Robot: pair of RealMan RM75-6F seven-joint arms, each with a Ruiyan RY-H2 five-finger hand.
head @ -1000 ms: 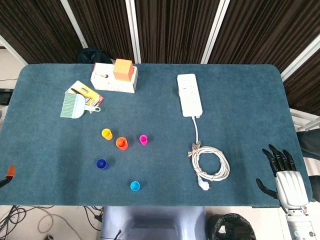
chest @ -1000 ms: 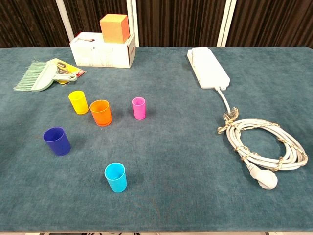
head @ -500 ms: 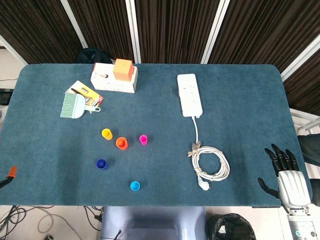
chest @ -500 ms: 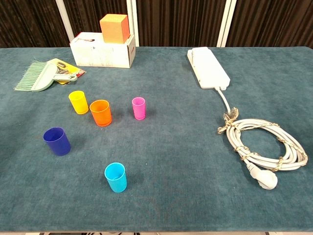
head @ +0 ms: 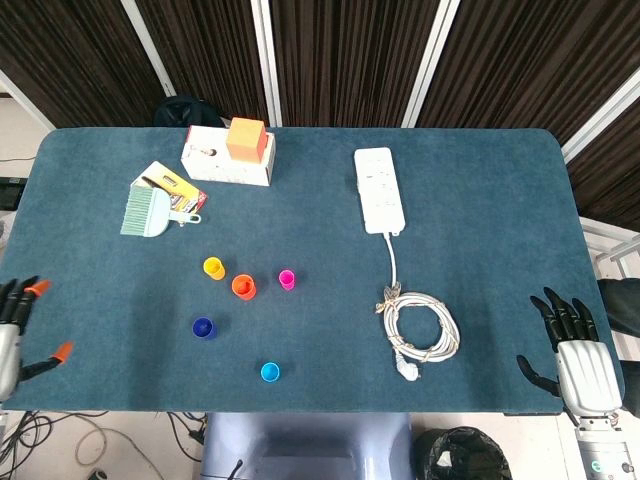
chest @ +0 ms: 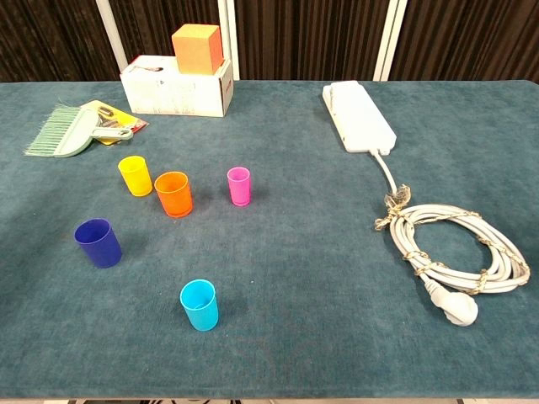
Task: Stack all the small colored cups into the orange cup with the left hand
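The orange cup (head: 243,287) (chest: 173,194) stands upright left of the table's middle. A yellow cup (head: 213,267) (chest: 135,175) stands just to its left and a pink cup (head: 287,279) (chest: 239,185) to its right. A dark blue cup (head: 203,327) (chest: 98,242) and a light blue cup (head: 269,372) (chest: 200,305) stand nearer the front edge. My left hand (head: 14,330) shows at the far left edge of the head view, fingers spread, holding nothing, well away from the cups. My right hand (head: 572,350) hovers at the front right corner, fingers apart and empty.
A white power strip (head: 379,189) with its coiled cable (head: 421,335) lies right of the middle. At the back left a white box (head: 226,160) carries an orange cube (head: 246,139). A green brush and dustpan (head: 150,210) lie left of it.
My left hand has come into the head view at the left edge, moving inward. My right hand has drifted slightly to the right. The cups have not moved.
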